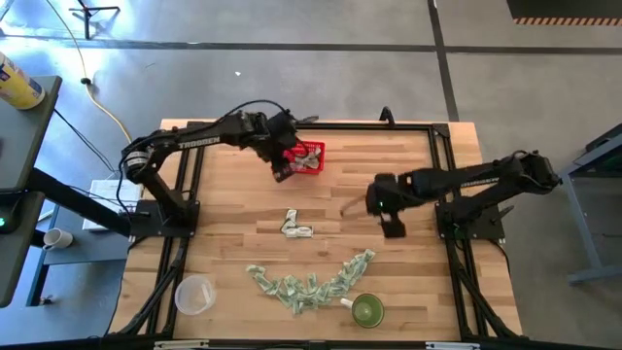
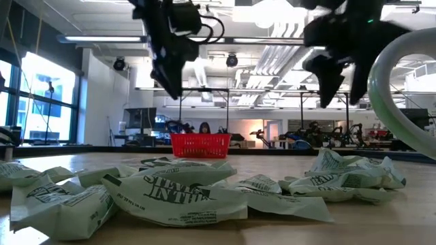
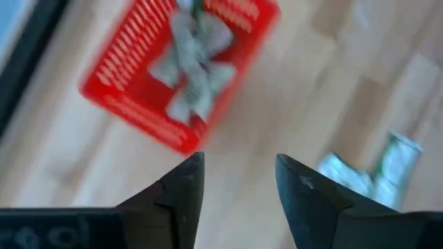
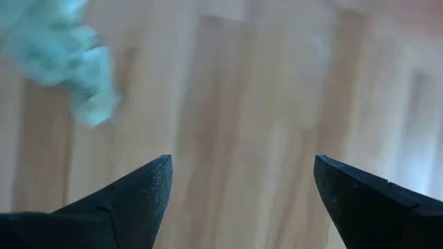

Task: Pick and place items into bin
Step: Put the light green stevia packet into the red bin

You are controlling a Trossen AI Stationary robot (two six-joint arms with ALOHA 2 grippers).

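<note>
On the far left, off the wooden table [image 1: 233, 228], a yellow canister [image 1: 19, 83] sits on a side desk and a small white cup [image 1: 58, 237] rests on a lower shelf. On the table's near-left corner stands a clear plastic cup [image 1: 194, 295].

The left arm, with TROSSEN lettered in white along its link, reaches toward the far edge. Its left gripper [image 1: 281, 171] hangs just beside the red basket [image 1: 309, 157], on the basket's left side, with the fingers [image 3: 181, 187] spread and nothing between them. The wrist camera shows several crumpled pale green-and-white sweetener packets already lying in the basket.

Mid-table, two more crumpled packets [image 1: 295, 227] lie together by themselves. Nearer the front edge, a curved row of the same packets [image 1: 309, 282] runs from left to right; from table height one piece [image 2: 170, 187] shows dark printed lettering, too creased to read properly.

A round green cup [image 1: 367, 311] stands at the right end of that row.

The right gripper [image 1: 388, 216] hovers over bare wood right of centre, fingers [image 4: 131, 194] wide apart and holding nothing; its arm also carries white lettering, which I cannot read.
</note>
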